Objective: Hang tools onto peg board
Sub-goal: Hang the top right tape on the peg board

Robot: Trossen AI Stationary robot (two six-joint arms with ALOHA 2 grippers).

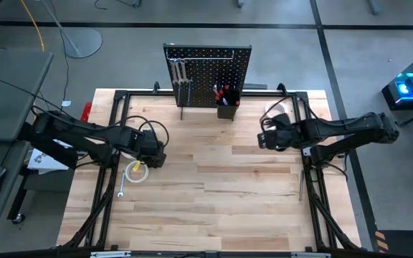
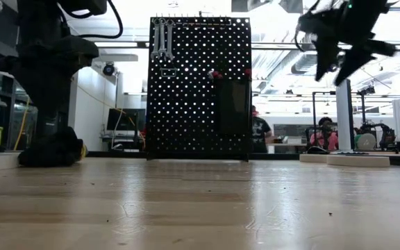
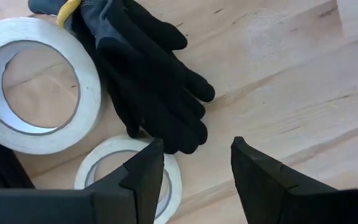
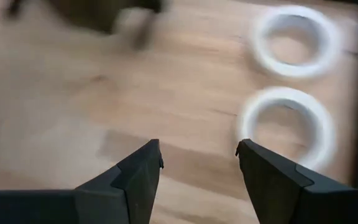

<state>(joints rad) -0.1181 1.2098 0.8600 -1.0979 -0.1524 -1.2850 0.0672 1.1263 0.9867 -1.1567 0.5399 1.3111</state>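
Note:
The peg board [image 1: 206, 75] stands upright at the table's far middle. Silver wrenches [image 2: 162, 38] hang from hooks near its top, and its black bin [image 1: 226, 100] holds red-handled tools. My left gripper [image 3: 194, 155] is open, pointing down above a black glove [image 3: 148, 74] and two white tape rolls [image 3: 36, 81] [image 3: 129, 168] lying flat at the table's left. My right gripper [image 4: 197, 155] is open and held high over bare wood at the right, short of two white tape rolls [image 4: 294, 40] [image 4: 288, 124] lying flat.
A silver wrench [image 1: 122, 188] lies on the wood near the left tape roll [image 1: 136, 172]. The black frame rails [image 1: 113, 143] [image 1: 310, 165] run along both sides of the table. People sit in the room behind the board [image 2: 325, 132].

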